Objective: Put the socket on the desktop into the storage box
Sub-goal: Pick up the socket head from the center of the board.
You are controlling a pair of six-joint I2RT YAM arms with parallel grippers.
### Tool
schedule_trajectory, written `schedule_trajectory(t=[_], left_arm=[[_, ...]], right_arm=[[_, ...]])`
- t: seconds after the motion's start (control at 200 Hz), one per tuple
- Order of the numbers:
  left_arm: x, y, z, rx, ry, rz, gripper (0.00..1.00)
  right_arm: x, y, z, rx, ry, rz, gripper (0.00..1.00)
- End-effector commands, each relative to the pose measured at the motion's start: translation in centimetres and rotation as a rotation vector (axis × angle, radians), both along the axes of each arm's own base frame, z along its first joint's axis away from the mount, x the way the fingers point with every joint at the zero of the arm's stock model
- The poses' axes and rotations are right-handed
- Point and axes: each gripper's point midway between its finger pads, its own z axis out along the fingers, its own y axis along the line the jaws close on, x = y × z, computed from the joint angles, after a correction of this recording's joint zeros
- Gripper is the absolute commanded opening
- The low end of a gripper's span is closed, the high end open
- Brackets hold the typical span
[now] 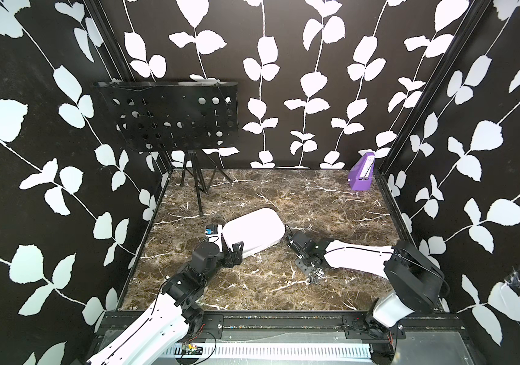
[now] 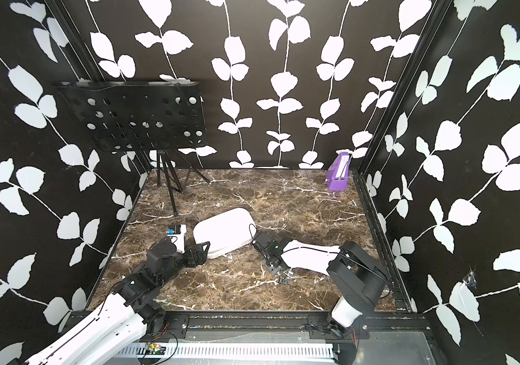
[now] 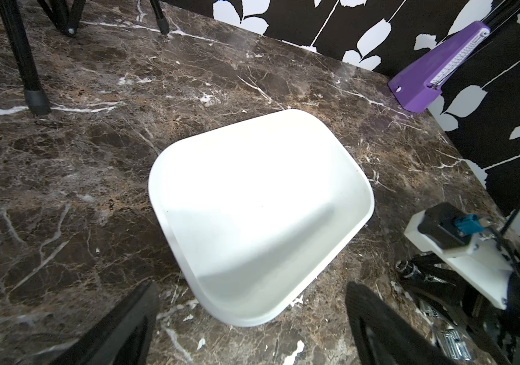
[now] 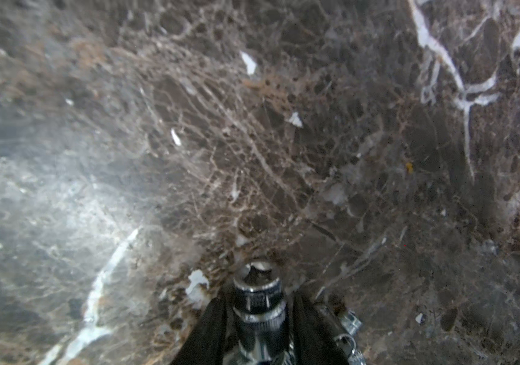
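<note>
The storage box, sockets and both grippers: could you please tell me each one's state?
left gripper: open, empty, beside the storage box.
right gripper: closing on a socket, low over the table.
storage box: upright, empty.
socket: between the right gripper's fingers, outside the box.
other sockets: loose on the table beside the right gripper.
</note>
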Motion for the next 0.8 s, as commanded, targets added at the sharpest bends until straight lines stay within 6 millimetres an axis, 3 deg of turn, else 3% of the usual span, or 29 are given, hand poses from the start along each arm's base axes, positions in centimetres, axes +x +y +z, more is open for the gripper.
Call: schedule_trajectory(t=[0.0,0.57,0.595,0.795], left_arm=[[0.0,-0.1,0.1,-0.015,-0.010,0.001,0.93],[0.0,0.3,0.1,-0.005,-0.018,0.017,0.93],[0.0,0.4,0.1,-0.003,-0.020,0.022,0.93],[0.1,1.0,0.1,0.014,-0.029,0.046,0.93]], right_arm=[[0.7,0.8,0.3,0.002,-0.017,0.002,0.38],[0.4,1.2,0.9,0.045,-0.018,0.009,0.20],[0.5,1.5,2.0,0.082,-0.041,0.010,0.19],[-0.3,3.0,4.9,0.262,-0.079,0.045,0.17]])
